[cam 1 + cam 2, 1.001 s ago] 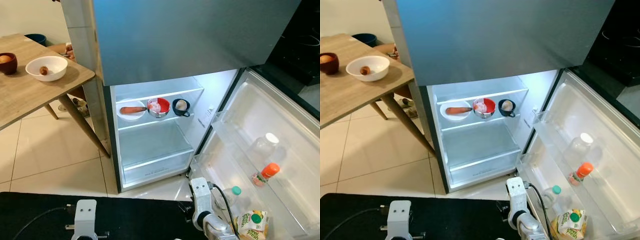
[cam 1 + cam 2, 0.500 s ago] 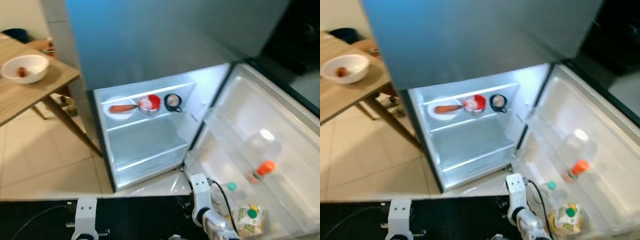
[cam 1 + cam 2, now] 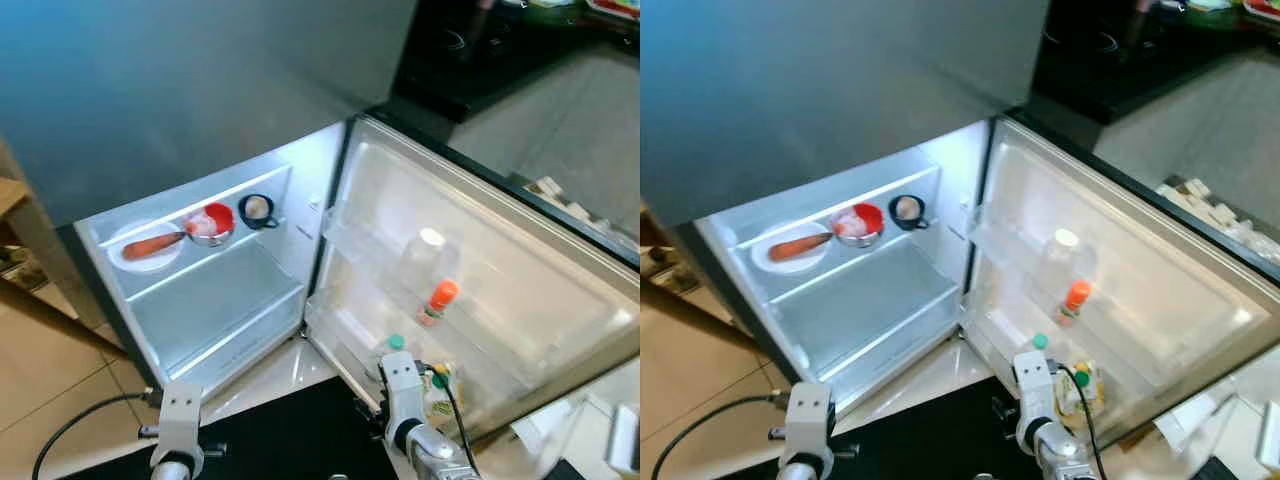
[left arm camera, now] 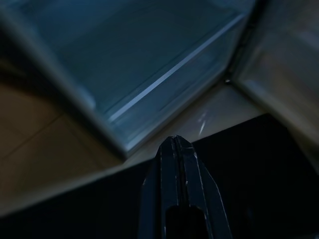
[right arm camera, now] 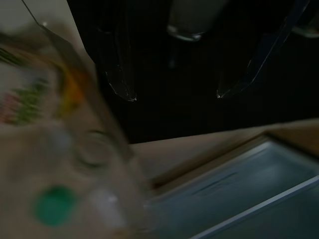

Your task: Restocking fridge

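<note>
The fridge stands open and lit, its lower compartment facing the camera and its door swung wide to the right. On the glass shelf inside the fridge sit three containers in a row: a white plate holding a long orange piece that looks like a carrot, a red bowl with pale, pinkish contents too small to identify, and a dark mug with something light and rounded in it. Below that shelf the fridge is bare white plastic and glass. The door racks of clear plastic hold a transparent bottle with a white cap, a small bottle with an orange cap, a green-capped bottle and, lowest, a green-and-yellow carton partly hidden behind the right arm. The left tool points at the fridge's bottom edge with its two black fingers pressed together, holding nothing. The right tool hangs just beside the door's lowest rack, its fingers spread apart and empty; its view is badly blurred, with a green cap and printed packaging smeared. A wooden surface left of the fridge is cut off by the frame edge
</note>
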You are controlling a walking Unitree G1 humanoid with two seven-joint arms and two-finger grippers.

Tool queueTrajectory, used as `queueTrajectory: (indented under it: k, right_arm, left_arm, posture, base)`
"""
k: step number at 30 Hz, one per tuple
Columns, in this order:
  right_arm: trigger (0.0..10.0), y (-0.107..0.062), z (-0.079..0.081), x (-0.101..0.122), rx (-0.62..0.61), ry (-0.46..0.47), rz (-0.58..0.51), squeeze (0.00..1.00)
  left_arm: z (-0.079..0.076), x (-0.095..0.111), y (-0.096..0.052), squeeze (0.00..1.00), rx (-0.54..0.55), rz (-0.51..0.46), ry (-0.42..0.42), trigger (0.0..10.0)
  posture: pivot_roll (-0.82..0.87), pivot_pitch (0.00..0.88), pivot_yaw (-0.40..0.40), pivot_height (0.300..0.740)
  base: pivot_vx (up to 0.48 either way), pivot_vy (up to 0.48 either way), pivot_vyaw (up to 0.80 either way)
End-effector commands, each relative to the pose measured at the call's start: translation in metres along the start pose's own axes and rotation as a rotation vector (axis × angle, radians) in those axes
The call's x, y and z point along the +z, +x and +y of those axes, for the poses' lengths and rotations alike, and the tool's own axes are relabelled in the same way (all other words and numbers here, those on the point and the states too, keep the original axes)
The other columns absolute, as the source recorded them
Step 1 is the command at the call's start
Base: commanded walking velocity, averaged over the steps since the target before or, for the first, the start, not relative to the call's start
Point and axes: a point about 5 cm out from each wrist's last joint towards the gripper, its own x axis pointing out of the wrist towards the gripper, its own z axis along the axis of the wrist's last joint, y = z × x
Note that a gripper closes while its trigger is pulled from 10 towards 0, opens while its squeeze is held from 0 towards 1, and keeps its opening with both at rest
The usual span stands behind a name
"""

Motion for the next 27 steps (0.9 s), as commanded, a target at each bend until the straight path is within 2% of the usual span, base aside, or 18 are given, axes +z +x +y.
queueTrajectory:
  k: [1,8,16,24,27]
  right_arm:
    - [10.0,-0.003,-0.004,-0.005,-0.019,0.012,0.016,0.0]
    - [10.0,-0.002,-0.003,-0.005,-0.031,0.027,0.01,0.0]
    - [10.0,0.001,0.004,-0.001,-0.045,0.086,-0.015,0.0]
    - [10.0,0.002,0.005,0.001,-0.056,0.101,-0.022,0.0]
    - [10.0,0.002,0.004,0.001,-0.066,0.091,-0.021,0.0]
  left_arm:
    - [-0.004,-0.007,-0.003,0.0,-0.02,0.033,0.011,10.0]
    - [-0.002,-0.005,-0.001,0.0,-0.037,0.036,0.03,10.0]
    - [0.014,0.006,0.007,0.0,-0.051,0.02,0.076,10.0]
    - [0.017,0.009,0.009,0.0,-0.064,0.017,0.094,10.0]
    - [0.016,0.01,0.009,0.0,-0.07,0.015,0.093,10.0]
  posture:
    - [-0.05,0.062,-0.078,0.74]
    - [-0.04,0.06,-0.053,0.74]
    - [0.0,0.057,-0.003,0.74]
    - [0.0,0.056,0.015,0.74]
    - [0.0,0.054,0.02,0.74]
  base:
    - [0.0,0.0,-0.8]
    - [0.0,0.0,-0.8]
    - [0.0,0.0,-0.8]
    - [0.0,0.0,-0.8]
    - [0.0,0.0,0.0]
